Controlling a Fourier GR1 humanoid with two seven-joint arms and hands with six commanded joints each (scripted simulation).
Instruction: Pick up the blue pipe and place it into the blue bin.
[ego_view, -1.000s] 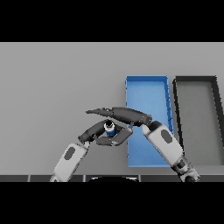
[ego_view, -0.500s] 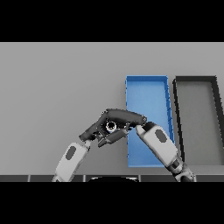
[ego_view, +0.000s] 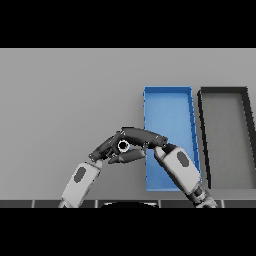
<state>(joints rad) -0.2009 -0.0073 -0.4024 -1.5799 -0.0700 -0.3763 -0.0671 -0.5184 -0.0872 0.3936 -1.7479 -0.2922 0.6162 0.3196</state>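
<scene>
Reaching in from the lower right, the right hand (ego_view: 142, 136) lies with its fingers curled over the blue pipe (ego_view: 123, 146), pinching it just left of the blue bin (ego_view: 192, 125). Only the pipe's end shows: a pale ring round a dark hole, its blue hidden by the dark fingers. Beside it, the left hand (ego_view: 106, 147) closes against the same pipe from the left. Further right, a black bin (ego_view: 245, 105) stands next to the blue one on the grey table (ego_view: 60, 100).
</scene>
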